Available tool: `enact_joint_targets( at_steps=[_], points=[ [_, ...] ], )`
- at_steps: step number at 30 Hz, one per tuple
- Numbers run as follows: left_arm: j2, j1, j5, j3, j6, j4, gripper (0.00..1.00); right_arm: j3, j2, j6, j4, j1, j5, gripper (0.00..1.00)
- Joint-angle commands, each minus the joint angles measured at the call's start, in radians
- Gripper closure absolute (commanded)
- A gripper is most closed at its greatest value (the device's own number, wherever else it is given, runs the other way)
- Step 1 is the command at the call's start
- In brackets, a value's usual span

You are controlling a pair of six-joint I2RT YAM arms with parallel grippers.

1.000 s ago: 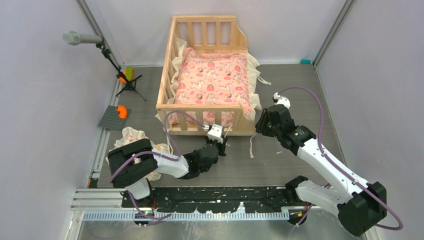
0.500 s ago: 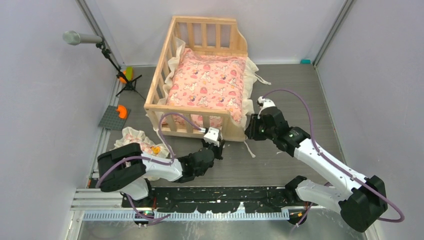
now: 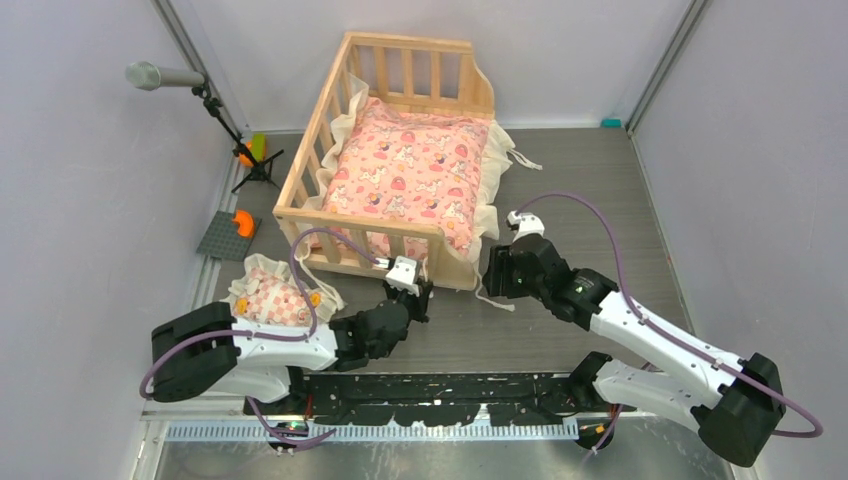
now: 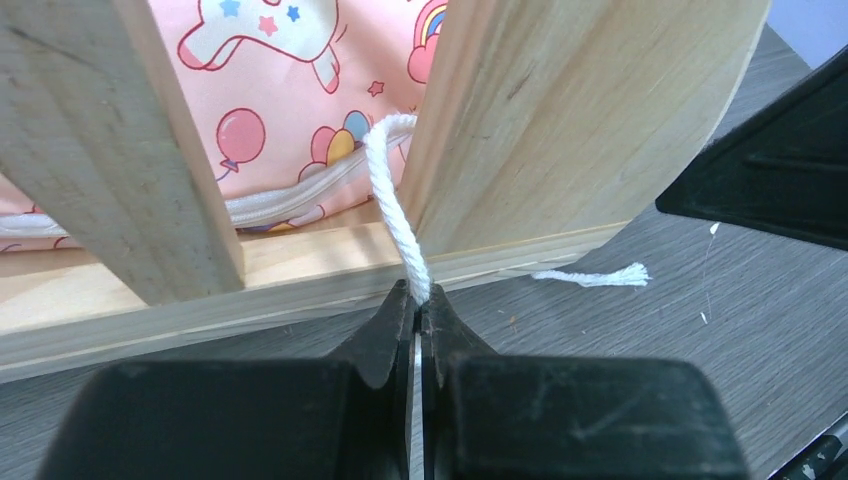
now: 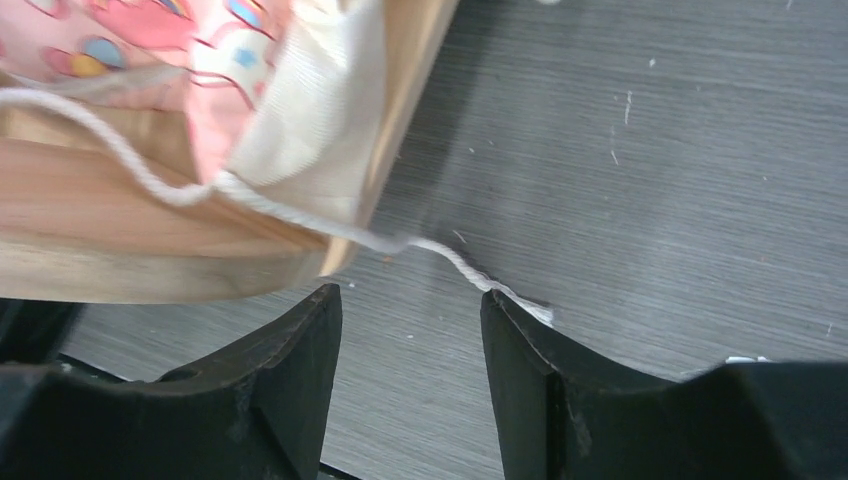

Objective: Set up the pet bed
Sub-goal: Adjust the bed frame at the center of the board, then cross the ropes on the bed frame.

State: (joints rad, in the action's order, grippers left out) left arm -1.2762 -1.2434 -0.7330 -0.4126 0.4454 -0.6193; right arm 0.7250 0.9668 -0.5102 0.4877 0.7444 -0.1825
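Both black-and-white jointed arms extended forward, wrists low.
The left arm (image 3: 290, 345) stretches rightward, its black two-finger left gripper (image 4: 415, 295) pinched tight on a white twisted cord (image 4: 395, 200); the right arm (image 3: 640, 330) angles leftward, its black right gripper (image 5: 410, 300) parted, holding nothing.

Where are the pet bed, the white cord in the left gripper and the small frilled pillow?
pet bed (image 3: 410, 42): top view, top rail of its far end.
white cord (image 4: 398, 225): left wrist view, its taut middle.
small frilled pillow (image 3: 270, 300): top view, its checked middle.
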Motion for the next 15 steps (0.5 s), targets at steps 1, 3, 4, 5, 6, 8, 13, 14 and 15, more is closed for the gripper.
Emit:
enact_joint_targets(
  at_steps=[1,3,4,5,6,8,13,14,15],
  points=[
    [0.043,-0.006,-0.029,0.013,0.022,0.063,1.00,-0.074,-0.002,0.037,-0.071,0.000,0.008,0.41],
    [0.047,-0.005,-0.025,0.011,0.021,0.073,1.00,-0.114,0.009,0.089,-0.151,-0.003,0.088,0.38],
    [0.047,-0.005,-0.024,0.011,0.020,0.075,1.00,-0.131,0.013,0.106,-0.189,-0.003,0.114,0.37],
    [0.048,-0.005,-0.022,0.010,0.019,0.076,1.00,-0.145,0.016,0.125,-0.217,-0.003,0.124,0.37],
    [0.049,-0.005,-0.021,0.010,0.019,0.077,1.00,-0.161,0.016,0.153,-0.252,-0.005,0.133,0.37],
    [0.053,-0.005,-0.020,0.011,0.019,0.080,1.00,-0.217,0.003,0.207,-0.345,-0.005,0.167,0.38],
    [0.056,-0.005,-0.020,0.006,0.010,0.085,1.00,-0.249,0.006,0.276,-0.460,-0.015,0.143,0.41],
    [0.057,-0.006,-0.020,0.005,0.007,0.086,1.00,-0.248,0.018,0.284,-0.472,-0.018,0.139,0.43],
    [0.056,-0.005,-0.020,0.003,0.006,0.086,1.00,-0.247,0.039,0.293,-0.481,-0.024,0.147,0.45]
  ],
)
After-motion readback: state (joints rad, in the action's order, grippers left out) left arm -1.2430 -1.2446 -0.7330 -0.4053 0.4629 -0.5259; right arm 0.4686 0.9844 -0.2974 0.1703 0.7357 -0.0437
